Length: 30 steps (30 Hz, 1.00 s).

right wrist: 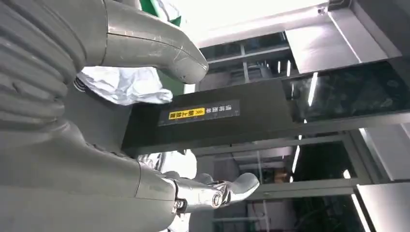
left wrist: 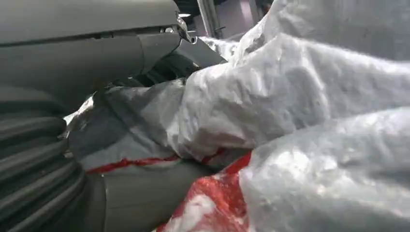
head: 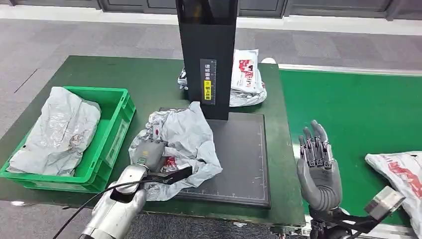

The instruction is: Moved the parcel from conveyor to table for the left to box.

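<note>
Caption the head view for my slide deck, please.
Left hand grips a grey parcel on the black mat; right hand open above the conveyor.

**Clearance around scan pad**

Black post (head: 206, 55) stands at the back of the black pad (head: 244, 159), blocking passage there. Crumpled grey parcel (head: 186, 137) covers the pad's left half; right half bare. Green crate (head: 107, 144) left of it holds a grey bag (head: 57, 127). Bench (head: 149, 74) behind crate open.

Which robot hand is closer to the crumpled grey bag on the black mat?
Left. The left hand is gripping the crumpled grey bag. The right hand is raised apart from it, by the green conveyor.
</note>
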### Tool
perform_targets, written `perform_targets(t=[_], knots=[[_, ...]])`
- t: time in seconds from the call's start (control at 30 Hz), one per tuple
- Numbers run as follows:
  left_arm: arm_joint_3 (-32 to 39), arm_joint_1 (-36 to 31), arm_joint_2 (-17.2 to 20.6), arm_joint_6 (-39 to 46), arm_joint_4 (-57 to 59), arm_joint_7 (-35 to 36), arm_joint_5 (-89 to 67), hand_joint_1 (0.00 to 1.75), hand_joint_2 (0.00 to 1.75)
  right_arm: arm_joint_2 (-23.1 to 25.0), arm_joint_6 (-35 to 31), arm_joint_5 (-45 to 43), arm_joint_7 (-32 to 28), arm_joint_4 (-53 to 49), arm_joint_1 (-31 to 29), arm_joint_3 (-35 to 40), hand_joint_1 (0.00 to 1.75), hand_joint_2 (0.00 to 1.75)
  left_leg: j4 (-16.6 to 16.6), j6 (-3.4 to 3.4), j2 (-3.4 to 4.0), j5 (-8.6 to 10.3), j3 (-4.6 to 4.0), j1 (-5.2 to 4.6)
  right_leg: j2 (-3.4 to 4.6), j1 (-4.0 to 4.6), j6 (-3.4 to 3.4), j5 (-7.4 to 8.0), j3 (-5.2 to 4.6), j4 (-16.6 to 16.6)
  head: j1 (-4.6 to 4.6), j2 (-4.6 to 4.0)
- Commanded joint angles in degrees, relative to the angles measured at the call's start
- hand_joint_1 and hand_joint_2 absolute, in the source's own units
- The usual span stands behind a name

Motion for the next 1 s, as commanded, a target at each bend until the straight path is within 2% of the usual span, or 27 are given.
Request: perform_targets(t=[0.03,0.1,0.27,0.33,0.37,0.43,0.5,0.6,0.77,1.0], knots=[[5.9,2.4,-1.6,7.0,-3.9,2.9,-3.3,1.75,1.75,2.1,0.0,0.0,0.5,-2.0,2.5,-4.7,0.0,1.75,-0.2,0.04,-0.05,0.09,-0.04,-0.01,0.08,-0.01,0.01,0.09,-0.05,-0.2,0.0,0.0],[5.9,2.8,-1.7,7.0,-4.7,2.9,-3.3,1.75,1.75,2.1,0.0,0.0,0.5,-2.1,2.6,-4.8,0.0,1.75,0.0,-0.04,-0.03,0.06,0.39,-0.01,0.04,-0.01,-0.01,0.01,-0.09,0.0,0.02,0.0],[5.9,3.0,-1.7,7.0,-4.7,2.9,-3.3,1.75,1.75,2.1,0.0,0.0,0.5,-2.0,2.5,-4.7,0.0,1.75,-0.1,-0.03,-0.14,0.14,0.27,-0.02,0.01,-0.02,-0.01,0.05,-0.21,-0.1,0.02,0.0],[5.1,3.4,-1.2,12.2,-6.9,4.9,-3.6,1.75,1.75,2.3,-0.2,0.1,0.5,-2.3,2.7,-4.9,0.0,1.75,-0.1,-0.01,-0.15,0.13,0.21,-0.01,0.0,-0.01,0.0,0.06,-0.24,-0.1,0.02,0.0],[0.9,4.0,2.8,16.9,-10.4,10.2,-3.6,1.75,1.75,2.5,-0.3,0.0,0.6,-2.6,3.1,-5.1,0.0,1.75,0.0,-0.03,-0.09,0.1,0.22,0.0,0.02,0.01,0.0,0.03,-0.25,0.0,0.02,0.0],[1.1,6.4,2.6,19.9,-18.2,10.3,-3.6,1.75,1.75,2.8,-0.2,0.0,0.8,-3.1,3.7,-5.1,0.0,1.75,0.0,-0.03,-0.08,0.09,0.16,0.0,0.03,0.0,0.0,0.02,-0.31,0.0,0.02,0.0],[-0.7,7.8,6.3,24.9,-25.2,13.4,-3.6,1.75,1.75,2.9,-0.3,0.0,0.6,-3.2,4.0,-5.1,0.0,1.75,0.0,-0.06,0.01,0.05,0.04,0.04,0.12,0.04,-0.02,0.02,-0.43,0.1,0.02,0.0],[0.8,8.8,7.2,28.0,-31.0,13.0,-3.6,1.75,1.75,3.1,-0.4,0.1,0.6,-2.9,4.2,-5.1,0.0,1.75,0.0,-0.07,0.02,0.04,-0.01,0.06,0.14,0.06,-0.04,0.02,-0.52,0.0,0.02,0.0],[10.0,9.1,1.7,33.9,-38.4,5.0,-3.6,1.75,1.75,4.0,-0.8,1.0,0.1,-3.4,4.9,-5.7,0.0,1.75,0.0,-0.05,-0.07,0.05,-0.08,0.05,0.06,0.07,-0.05,-0.03,-0.53,0.0,0.02,0.0],[13.1,6.7,-0.2,36.3,-39.1,2.6,-3.5,1.75,1.75,4.8,-0.8,1.8,-0.3,-4.5,5.8,-6.5,0.0,1.75,0.0,-0.03,-0.18,0.11,-0.08,0.04,-0.04,0.04,-0.03,0.0,-0.5,0.0,0.02,0.0]])
